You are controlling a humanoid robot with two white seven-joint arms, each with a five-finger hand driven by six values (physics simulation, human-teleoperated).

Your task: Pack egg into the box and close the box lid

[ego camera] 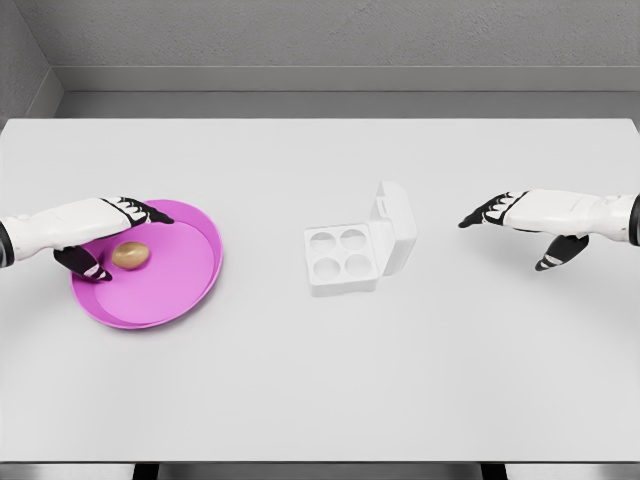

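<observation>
Head view: left hand [95,232] fingers spread over egg [131,255]; right hand [525,215] open, empty.

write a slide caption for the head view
Left hand open around a brown egg on a round pink plate; white four-cup box lid-up.

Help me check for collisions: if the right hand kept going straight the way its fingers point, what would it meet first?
Probably the raised lid of the egg box. The right hand points left across bare table, and the upright lid is the first thing in that line. Its height above the table is unclear, so it could pass over.
</observation>
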